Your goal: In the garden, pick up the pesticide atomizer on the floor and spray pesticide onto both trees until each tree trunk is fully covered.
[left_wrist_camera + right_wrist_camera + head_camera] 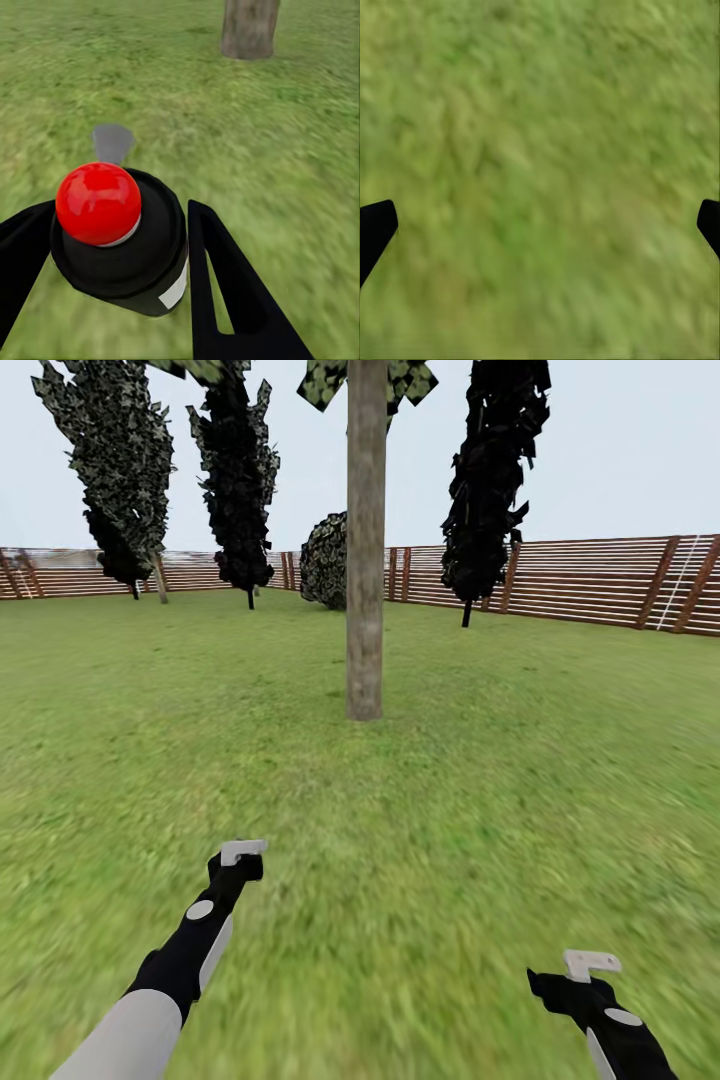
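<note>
Left claw grips atomizer, trunk ahead

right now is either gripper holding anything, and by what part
The left gripper holds the pesticide atomizer by its black body, below the red top. The right gripper is open over grass.

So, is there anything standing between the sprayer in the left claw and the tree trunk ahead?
Nothing visible. Open green grass lawn lies between the black red-topped atomizer in the left claw and the grey-brown round trunk.
</note>
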